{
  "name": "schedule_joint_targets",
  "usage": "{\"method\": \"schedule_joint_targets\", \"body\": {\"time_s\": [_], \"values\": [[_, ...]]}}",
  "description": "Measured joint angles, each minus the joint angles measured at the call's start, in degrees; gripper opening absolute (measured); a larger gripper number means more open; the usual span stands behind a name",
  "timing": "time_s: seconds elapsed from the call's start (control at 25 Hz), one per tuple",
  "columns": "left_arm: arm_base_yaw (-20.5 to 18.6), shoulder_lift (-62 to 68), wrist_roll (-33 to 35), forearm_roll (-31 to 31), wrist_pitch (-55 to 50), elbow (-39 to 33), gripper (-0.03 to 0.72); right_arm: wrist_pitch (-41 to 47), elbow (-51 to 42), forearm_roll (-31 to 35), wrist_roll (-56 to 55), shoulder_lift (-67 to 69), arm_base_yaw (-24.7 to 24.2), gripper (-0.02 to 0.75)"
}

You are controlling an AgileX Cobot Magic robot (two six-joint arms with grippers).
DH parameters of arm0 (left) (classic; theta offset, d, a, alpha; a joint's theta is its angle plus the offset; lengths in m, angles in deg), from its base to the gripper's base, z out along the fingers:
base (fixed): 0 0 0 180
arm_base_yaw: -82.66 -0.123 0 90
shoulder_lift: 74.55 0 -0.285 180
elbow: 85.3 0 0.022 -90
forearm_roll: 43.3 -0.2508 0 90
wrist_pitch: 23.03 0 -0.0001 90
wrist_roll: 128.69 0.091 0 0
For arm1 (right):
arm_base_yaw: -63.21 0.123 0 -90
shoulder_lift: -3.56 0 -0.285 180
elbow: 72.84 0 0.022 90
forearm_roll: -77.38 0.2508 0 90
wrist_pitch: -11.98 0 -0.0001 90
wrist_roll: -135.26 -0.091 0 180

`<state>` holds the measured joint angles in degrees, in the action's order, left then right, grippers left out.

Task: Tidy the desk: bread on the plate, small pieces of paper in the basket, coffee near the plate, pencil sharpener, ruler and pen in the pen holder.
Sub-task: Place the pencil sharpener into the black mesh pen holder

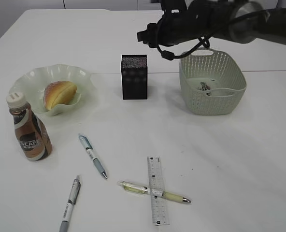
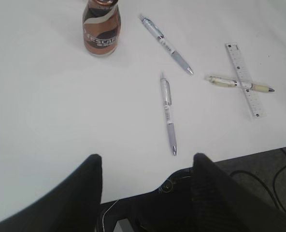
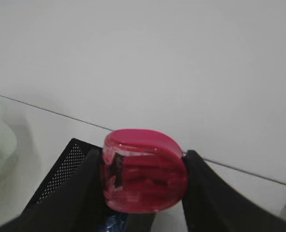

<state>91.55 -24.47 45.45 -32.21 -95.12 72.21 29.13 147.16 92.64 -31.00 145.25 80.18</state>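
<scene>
Bunch of stuff you can't fully make out here. The grey pen [image 1: 69,205] at the bottom of the exterior view runs off the frame edge, so its lower end is gone. In the left wrist view the coffee [image 2: 101,27] is chopped at the top, cap out of shot. Whatever sits in the basket [image 1: 211,102] is too small to identify. In the right wrist view the pen holder [image 3: 61,181] is mostly hidden behind the red pencil sharpener [image 3: 144,170].

light: bright, even | shadows: soft | wrist views: slightly blurred
</scene>
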Motion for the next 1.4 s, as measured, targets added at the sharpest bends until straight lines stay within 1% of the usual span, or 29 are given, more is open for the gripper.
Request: {"method": "schedule_joint_targets", "body": {"time_s": [0.12, 0.24, 0.76, 1.4], "values": [[0.0, 0.0, 0.0, -0.43, 0.0, 0.0, 0.433, -0.78, 0.0, 3.59, 0.0, 1.94, 0.1, 0.328], [0.0, 0.0, 0.0, -0.51, 0.0, 0.0, 0.433, -1.53, 0.0, 4.95, 0.0, 3.18, 0.44, 0.328], [0.0, 0.0, 0.0, -0.71, 0.0, 0.0, 0.433, -3.61, 0.0, 5.79, 0.78, 3.33, 4.08, 0.328], [0.0, 0.0, 0.0, -0.71, 0.0, 0.0, 0.433, -5.19, 0.0, 5.79, 3.53, 4.33, 4.23, 0.328]]}}
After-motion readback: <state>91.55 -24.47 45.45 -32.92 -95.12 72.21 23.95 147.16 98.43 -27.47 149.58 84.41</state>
